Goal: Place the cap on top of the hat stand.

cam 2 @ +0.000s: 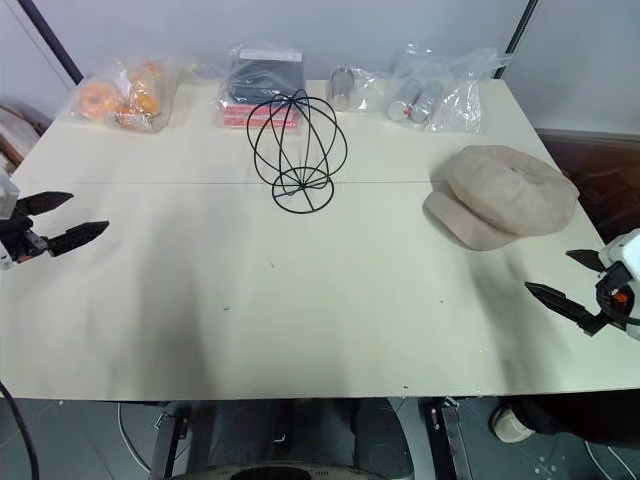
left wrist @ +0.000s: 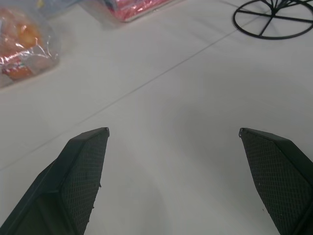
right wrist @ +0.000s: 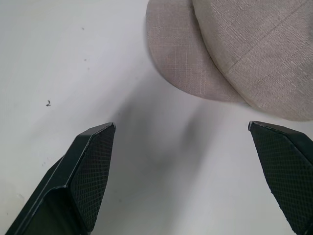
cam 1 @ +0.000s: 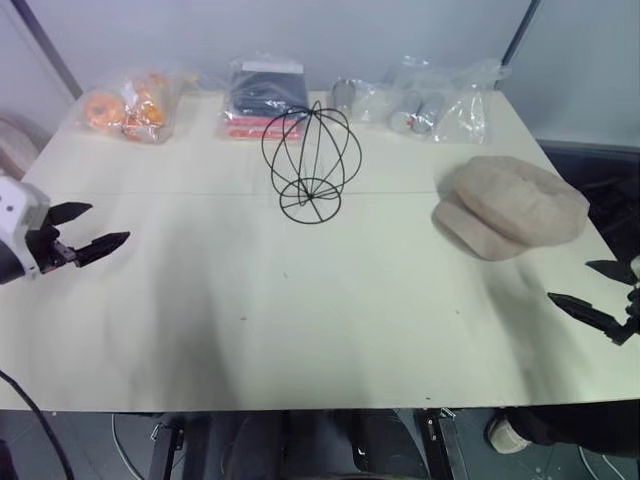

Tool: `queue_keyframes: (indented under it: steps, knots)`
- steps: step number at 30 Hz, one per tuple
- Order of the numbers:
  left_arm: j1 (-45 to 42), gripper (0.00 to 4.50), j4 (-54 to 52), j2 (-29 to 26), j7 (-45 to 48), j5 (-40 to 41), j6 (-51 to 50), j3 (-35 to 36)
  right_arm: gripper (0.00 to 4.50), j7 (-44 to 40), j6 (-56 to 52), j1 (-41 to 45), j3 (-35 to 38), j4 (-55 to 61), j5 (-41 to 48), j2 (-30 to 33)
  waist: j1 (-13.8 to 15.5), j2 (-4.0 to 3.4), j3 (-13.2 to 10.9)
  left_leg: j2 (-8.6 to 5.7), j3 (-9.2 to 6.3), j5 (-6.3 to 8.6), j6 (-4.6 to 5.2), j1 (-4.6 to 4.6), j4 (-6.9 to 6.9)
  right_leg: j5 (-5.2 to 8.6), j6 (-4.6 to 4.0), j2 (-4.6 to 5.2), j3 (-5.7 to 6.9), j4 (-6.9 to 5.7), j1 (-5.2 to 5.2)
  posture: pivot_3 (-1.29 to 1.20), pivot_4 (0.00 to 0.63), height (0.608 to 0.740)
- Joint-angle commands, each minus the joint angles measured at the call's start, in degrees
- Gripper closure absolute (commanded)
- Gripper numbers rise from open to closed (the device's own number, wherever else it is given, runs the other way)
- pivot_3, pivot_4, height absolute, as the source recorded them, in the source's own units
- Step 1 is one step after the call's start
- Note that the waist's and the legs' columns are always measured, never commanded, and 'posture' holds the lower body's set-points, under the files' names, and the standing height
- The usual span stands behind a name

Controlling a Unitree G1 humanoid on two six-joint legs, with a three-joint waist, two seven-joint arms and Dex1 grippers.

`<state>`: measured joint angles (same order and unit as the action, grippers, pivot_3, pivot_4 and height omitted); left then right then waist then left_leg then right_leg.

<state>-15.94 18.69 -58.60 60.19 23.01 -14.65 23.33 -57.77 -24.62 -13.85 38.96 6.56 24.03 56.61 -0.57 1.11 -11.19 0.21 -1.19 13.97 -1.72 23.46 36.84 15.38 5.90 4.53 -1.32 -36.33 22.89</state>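
Right end effector (cam 2: 572, 279): jaws spread wide, grasping nothing; hovers over the bench's near right edge, aimed twd the cap. Likely staged for a pickup, since it's the nearer arm.
Left end effector (cam 1: 88, 229): also released, empty, fingers apart; sits at the far left of the bench, well apart from both task items. Prob. parked out of the way.
Cap (cam 1: 512, 206): beige fabric, lies flat on the bench's right side, crown up, short brim facing the near-left. Not yet lifted; just ahead of the right end effector.
Hat stand (cam 1: 311, 160): thin black wire sphere on a small round wire base, upright, mid-bench toward the back, bare on top. Well apart from the cap, to its left.
Bench (cam 1: 300, 320): pale top, a seam line runs across it under the stand's base.
Bagged items (cam 1: 267, 98): clear plastic bags in a row along the back edge; contents hard to make out, orange pieces in the leftmost bag, dark stack in the middle.
Cut off: wrist views crop the cap's crown & show only the stand's base ring.
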Motion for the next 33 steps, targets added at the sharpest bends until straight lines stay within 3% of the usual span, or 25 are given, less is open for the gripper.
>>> queue_keyframes:
  steps: [1, 15, 21, 27, 33]
  knots:
    - [-0.5, 0.0, -1.7, -1.2, 0.2, -0.2, 0.2, 0.5, 0.05, 0.2, 1.1, 1.7, 0.2, 0.8, 0.4, 0.0, -0.1, 0.0, 0.0, 0.0, 0.0, 0.0, 0.0, 0.0, 0.0, 0.0, 0.0, 0.0, 0.0, 0.0, 0.0, 0.0, 0.15, 0.74]
    - [-2.0, 0.0, -2.9, -1.0, 1.3, 2.0, -3.0, 0.6, 0.05, 4.0, 0.7, 3.6, -1.4, 2.1, -3.0, 0.5, 0.0, 0.0, 0.0, 0.0, 0.03, 0.0, 0.01, -0.01, 0.0, -0.01, 0.01, -0.02, 0.0, 0.0, -0.01, 0.0, 0.15, 0.74]
    - [-5.1, 0.0, -17.3, -0.8, 6.5, 13.2, -17.1, -1.6, 0.05, 13.2, -8.5, 8.7, -7.8, 17.0, -5.9, 2.1, -0.3, -0.01, 0.0, 0.0, 0.03, 0.0, 0.01, -0.01, 0.01, -0.1, 0.18, -0.03, 0.0, -0.02, 0.0, 0.0, 0.15, 0.74]
    - [-8.6, 0.0, -30.3, 1.0, 8.1, 21.1, -25.3, -7.2, 0.05, 29.8, -20.6, 19.1, -27.4, 28.2, -17.4, -0.5, -0.3, -0.01, 0.0, 0.06, -0.01, 0.0, 0.0, 0.0, 0.02, -0.08, 0.14, -0.13, 0.0, -0.03, 0.02, 0.0, 0.15, 0.74]
    - [-15.3, 0.0, -35.1, 5.5, 7.3, 23.3, -27.8, -13.8, 0.05, 43.3, -19.9, 27.5, -51.7, 19.0, -39.6, -6.3, -0.2, 0.02, 0.0, -0.32, -0.04, -0.01, 0.01, 0.09, 0.18, -0.01, 0.02, -0.01, -0.01, -0.03, 0.02, 0.0, 0.15, 0.74]
